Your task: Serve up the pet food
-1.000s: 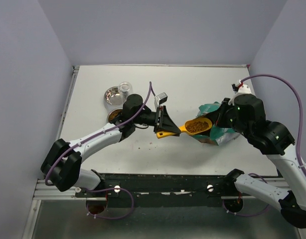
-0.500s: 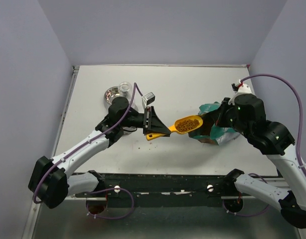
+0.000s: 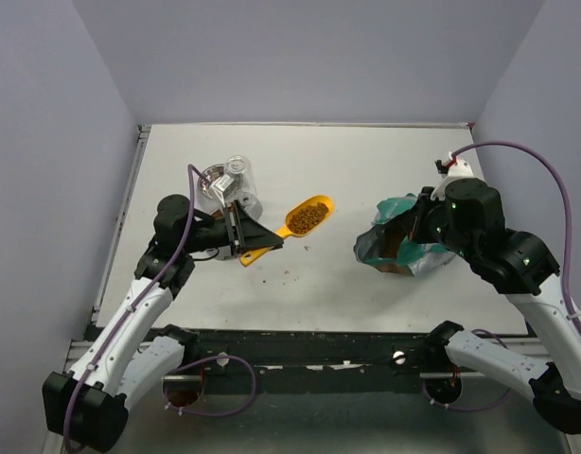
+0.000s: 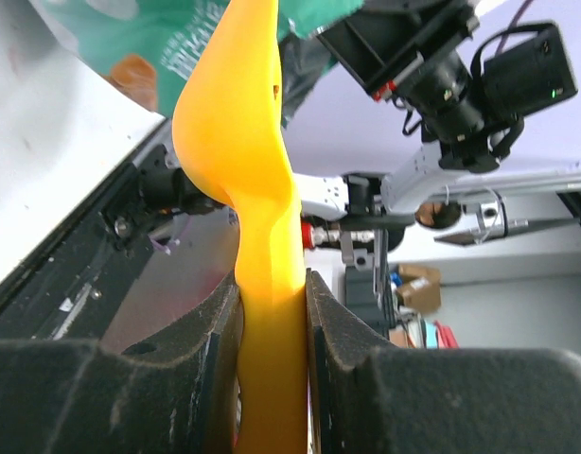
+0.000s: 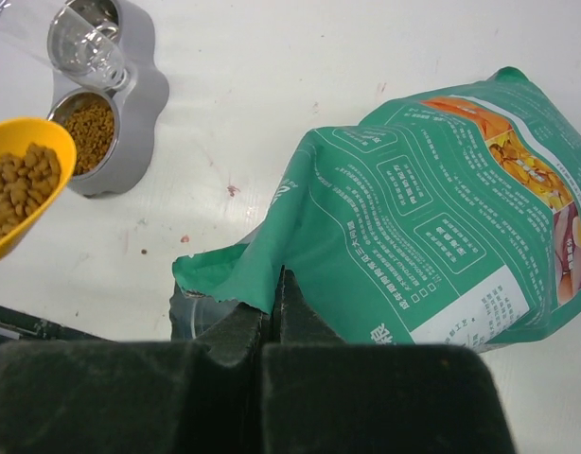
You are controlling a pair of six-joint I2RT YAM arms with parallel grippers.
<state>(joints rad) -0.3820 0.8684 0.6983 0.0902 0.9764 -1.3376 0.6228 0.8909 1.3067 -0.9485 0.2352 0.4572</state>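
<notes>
My left gripper (image 3: 256,249) is shut on the handle of an orange scoop (image 3: 308,216), held above the table between the bag and the bowls. The scoop's bowl is full of pet food (image 3: 307,218), small brown kibble. In the left wrist view the scoop handle (image 4: 270,284) sits clamped between both fingers (image 4: 215,326). The right wrist view shows the scoop (image 5: 16,222) at far left, loaded with pet food (image 5: 16,189). My right gripper (image 5: 276,284) is shut on the torn top edge of the teal bag (image 5: 413,218), holding its mouth open. The bag (image 3: 404,241) stands at the right.
A grey double feeder (image 5: 144,104) stands at the back left, with kibble in its near bowl (image 5: 87,128) and a clear bottle over the far steel bowl (image 3: 213,180). My left arm covers part of the feeder from above. A few loose pellets (image 3: 289,274) lie on the white table.
My left arm has swung left, carrying the loaded scoop away from the bag's mouth toward the feeder. The right gripper and the bag have not moved.
</notes>
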